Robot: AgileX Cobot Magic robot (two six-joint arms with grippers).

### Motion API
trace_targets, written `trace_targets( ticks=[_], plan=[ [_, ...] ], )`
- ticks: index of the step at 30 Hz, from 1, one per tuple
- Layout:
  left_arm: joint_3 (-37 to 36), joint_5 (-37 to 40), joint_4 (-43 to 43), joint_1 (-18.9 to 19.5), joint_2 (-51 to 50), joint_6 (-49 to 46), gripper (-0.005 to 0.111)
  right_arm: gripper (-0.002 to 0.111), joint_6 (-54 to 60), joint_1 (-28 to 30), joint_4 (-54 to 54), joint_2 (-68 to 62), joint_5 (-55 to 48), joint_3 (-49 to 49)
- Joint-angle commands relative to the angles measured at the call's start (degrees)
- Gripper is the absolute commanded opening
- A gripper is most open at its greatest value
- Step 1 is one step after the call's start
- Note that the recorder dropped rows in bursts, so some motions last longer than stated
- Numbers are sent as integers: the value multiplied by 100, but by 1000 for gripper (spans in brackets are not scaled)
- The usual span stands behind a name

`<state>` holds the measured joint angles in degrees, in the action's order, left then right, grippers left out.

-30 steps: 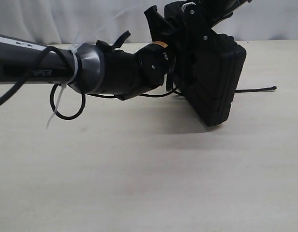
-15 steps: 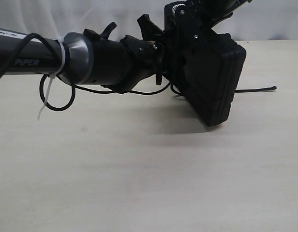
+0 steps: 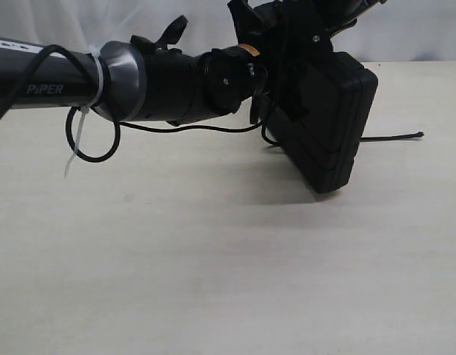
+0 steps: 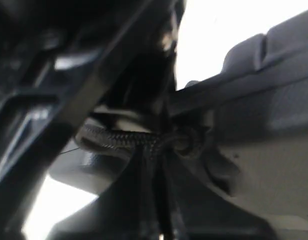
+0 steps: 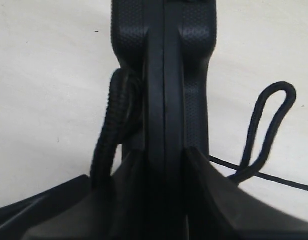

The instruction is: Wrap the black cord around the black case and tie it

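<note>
Black case [image 3: 332,126], held tilted above the table [image 3: 213,281], clamped edgewise between the jaws of the right gripper [image 5: 164,150], left gripper [image 4: 156,150] just beside the case, jaws closed and pinching the black cord [image 4: 119,137], cord running along the case's edge, one loop hanging beside the case.

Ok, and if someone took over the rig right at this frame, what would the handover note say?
Left gripper: shut, apparently pinching the black cord at the case's edge.
Right gripper: shut on the black case, holding it tilted above the table.
Cord: runs along one side of the case and loops out on the other; one end lies on the table.
Done: case lifted, cord caught; a full turn cannot be confirmed.
Left: wrap, then tie; no tie visible.
</note>
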<state>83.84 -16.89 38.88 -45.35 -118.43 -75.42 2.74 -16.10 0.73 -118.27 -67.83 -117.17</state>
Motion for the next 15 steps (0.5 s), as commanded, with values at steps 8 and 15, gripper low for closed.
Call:
trace_targets(
  ticks=[8,15],
  plan=[
    [99,1347,-344,443,0,353,0,4,50,1,-160,-102,-214,91],
    [99,1144,-330,450,0,353,34,4,50,1,-160,-102,-214,91]
  ],
)
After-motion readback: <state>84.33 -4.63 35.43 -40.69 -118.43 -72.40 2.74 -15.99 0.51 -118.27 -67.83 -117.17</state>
